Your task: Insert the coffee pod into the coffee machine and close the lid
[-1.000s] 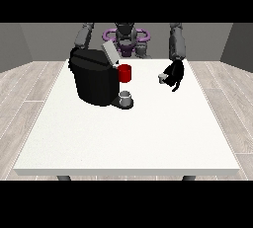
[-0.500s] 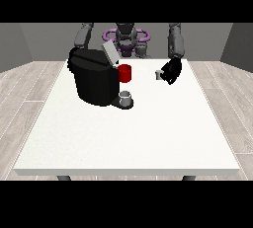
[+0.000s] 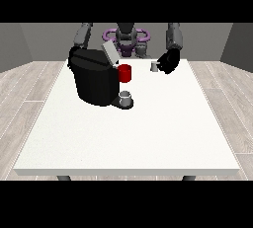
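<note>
Raised since before — hand at the view's right [image 3: 169, 61] pinches coffee pod [image 3: 154, 66].

The coffee machine [image 3: 94, 80] has a black body that looks like smooth plastic with a soft sheen, and its raised lid [image 3: 110, 53] is a paler grey, matt. The red part [image 3: 125, 73] at its front is glossy. The small cup [image 3: 126, 96] under it looks like dull grey metal (or grey plastic; hard to tell). The table [image 3: 128, 138] is white, matt and faintly speckled, standing on a floor [image 3: 225, 113] of pale wood-look planks.
</note>
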{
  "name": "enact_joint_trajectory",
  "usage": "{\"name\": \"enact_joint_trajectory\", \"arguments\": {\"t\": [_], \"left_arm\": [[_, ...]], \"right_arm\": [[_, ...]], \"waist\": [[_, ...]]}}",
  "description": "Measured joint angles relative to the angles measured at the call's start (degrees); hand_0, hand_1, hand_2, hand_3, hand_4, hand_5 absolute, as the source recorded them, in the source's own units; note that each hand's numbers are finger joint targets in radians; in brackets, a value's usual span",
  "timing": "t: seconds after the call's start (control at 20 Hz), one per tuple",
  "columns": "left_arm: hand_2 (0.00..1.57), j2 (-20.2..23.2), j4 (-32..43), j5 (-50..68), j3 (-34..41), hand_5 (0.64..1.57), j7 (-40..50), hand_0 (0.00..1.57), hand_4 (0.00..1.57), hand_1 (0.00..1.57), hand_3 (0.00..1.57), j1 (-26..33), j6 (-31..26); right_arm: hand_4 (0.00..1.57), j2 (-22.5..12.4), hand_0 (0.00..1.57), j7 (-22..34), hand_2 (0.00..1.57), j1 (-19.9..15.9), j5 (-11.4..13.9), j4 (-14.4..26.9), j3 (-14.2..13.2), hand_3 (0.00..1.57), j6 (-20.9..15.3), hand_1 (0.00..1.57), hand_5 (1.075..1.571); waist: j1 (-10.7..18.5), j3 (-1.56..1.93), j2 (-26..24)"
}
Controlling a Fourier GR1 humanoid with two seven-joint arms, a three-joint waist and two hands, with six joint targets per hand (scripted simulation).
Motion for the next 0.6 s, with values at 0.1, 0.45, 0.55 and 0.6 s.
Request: {"name": "enact_joint_trajectory", "arguments": {"t": [0.1, 0.45, 0.55, 0.6], "left_arm": [[1.31, -0.4, -0.6, 0.7, 0.5, 1.571, 0.6, 1.26, 0.58, 1.26, 1.26, -0.1, -1.1], [1.25, -2.7, -3.8, 2.4, 2.2, 1.571, 7.0, 1.19, 0.57, 1.19, 1.3, -3.6, -3.6], [1.45, -2.4, -3.9, 2.8, 2.8, 1.571, 7.6, 1.45, 0.6, 1.45, 1.39, -4.5, -4.5], [1.47, -2.6, -4.4, 2.8, 2.8, 1.571, 8.5, 1.46, 0.63, 1.46, 1.42, -5.8, -5.0]], "right_arm": [[0.27, 0.2, 0.0, 1.1, 0.0, 0.7, 0.4, -0.4, 0.7, 0.0, -0.2, 0.0, 1.571], [0.31, -1.0, 0.0, 1.3, 0.0, 0.3, 0.0, 0.3, 0.4, 0.0, 0.6, 0.0, 1.571], [0.23, -0.9, 0.0, 1.3, 0.0, 0.8, 0.1, -0.8, 1.0, 0.0, 0.9, 0.0, 1.571], [0.15, -1.2, 0.0, 1.7, 0.0, 0.2, -0.1, -0.7, 0.7, 0.0, 1.0, 0.0, 1.571]], "waist": [[-0.2, -0.01, -1.3], [-0.6, -0.01, -2.6], [-1.5, -0.02, -2.6], [-1.6, -0.01, -2.5]]}}
